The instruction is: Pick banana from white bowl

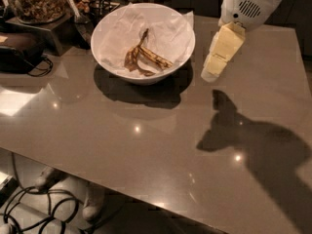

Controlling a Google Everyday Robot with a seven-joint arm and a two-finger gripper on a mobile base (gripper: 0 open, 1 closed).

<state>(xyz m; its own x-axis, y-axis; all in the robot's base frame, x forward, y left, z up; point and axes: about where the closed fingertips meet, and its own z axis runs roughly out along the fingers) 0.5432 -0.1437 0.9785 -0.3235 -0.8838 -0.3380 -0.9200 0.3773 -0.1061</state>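
Camera view, the only one we've got: the white bowl [146,78] is sitting toward the back of the bench [122,145], lined with crumpled white paper [168,28], and the banana [154,58] is lying right down in the middle of that lining, dull yellow and heavily browned, its thin stem end pointing up toward the far rim, with darker shrivelled strips [130,62] curling from it. The tool [210,72] is hanging in the air off to the bowl's right side, outside the rim and tilted so its tip is pointing down and toward the bowl; it's near the bowl but touching neither it nor the bench, and its shadow [243,130] is falling on the bench in front. The tool is released, and nothing is showing in its grip. A jar of brown nuts [34,1] is standing at the far left, well apart from the action. By my reading we're in the approach step, with the grasp not yet made. The next move is calling for a swing leftward over the rim, then a descent into the bowl lined up across the banana's long body, steering clear of the paper.
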